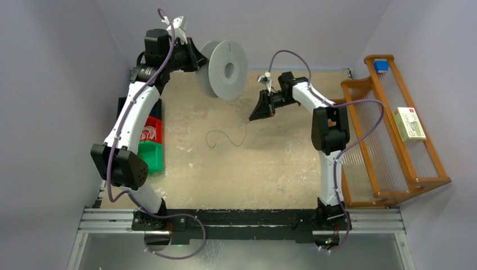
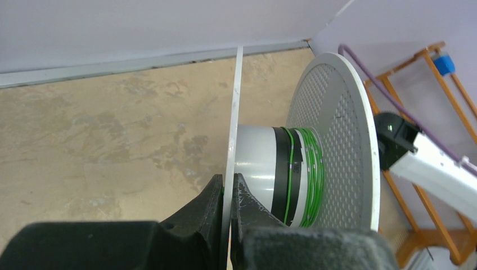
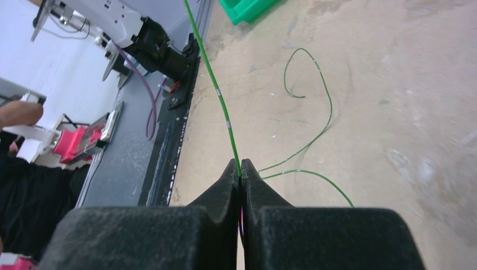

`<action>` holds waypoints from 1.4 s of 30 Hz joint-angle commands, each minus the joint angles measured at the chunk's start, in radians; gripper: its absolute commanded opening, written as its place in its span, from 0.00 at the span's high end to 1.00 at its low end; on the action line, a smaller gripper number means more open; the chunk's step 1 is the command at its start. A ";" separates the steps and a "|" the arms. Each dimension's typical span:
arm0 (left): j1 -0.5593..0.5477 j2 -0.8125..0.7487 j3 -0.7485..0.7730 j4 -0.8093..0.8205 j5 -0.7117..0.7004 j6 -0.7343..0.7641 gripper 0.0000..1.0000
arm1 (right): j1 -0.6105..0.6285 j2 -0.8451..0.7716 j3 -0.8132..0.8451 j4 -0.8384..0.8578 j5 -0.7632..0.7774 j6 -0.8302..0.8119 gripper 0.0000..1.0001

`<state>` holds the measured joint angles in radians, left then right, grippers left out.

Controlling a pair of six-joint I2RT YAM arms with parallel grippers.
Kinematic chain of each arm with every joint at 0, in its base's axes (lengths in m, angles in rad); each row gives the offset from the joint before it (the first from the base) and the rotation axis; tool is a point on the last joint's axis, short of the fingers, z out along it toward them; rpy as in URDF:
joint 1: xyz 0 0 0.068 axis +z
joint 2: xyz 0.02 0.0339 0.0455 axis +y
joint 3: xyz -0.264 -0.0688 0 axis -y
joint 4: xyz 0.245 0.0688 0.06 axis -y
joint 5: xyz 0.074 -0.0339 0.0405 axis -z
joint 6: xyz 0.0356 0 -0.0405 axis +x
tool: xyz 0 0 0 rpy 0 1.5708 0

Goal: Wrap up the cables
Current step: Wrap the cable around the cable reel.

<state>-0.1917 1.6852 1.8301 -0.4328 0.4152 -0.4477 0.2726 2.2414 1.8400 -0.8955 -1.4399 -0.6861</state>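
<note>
A pale grey spool [image 1: 225,68] hangs in the air at the back of the table. My left gripper [image 1: 198,59] is shut on the spool's thin near flange [image 2: 234,112], one fingertip on each side of it [image 2: 227,188]. Several turns of thin green cable [image 2: 313,174] sit on the spool's core beside a black band [image 2: 281,169]. My right gripper [image 1: 253,115] is right of the spool and below it. In the right wrist view it [image 3: 241,170] is shut on the cable [image 3: 224,112]. The loose rest of the cable lies in a loop on the table [image 1: 222,138] [image 3: 322,104].
Red and green bins [image 1: 151,140] stand at the table's left edge under my left arm. A wooden rack [image 1: 388,140] at the right holds a white box [image 1: 409,124] and a blue item [image 1: 382,65]. Walls close off the left, back and right.
</note>
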 commanded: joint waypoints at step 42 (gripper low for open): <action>0.003 -0.191 -0.296 0.286 0.422 0.149 1.00 | -0.071 -0.227 -0.166 0.472 0.330 0.508 1.00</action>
<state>-0.1921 1.5513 1.5398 -0.2504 0.7525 -0.3145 0.2344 2.0560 1.6886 -0.4641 -1.1347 -0.2382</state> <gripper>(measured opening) 0.040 0.008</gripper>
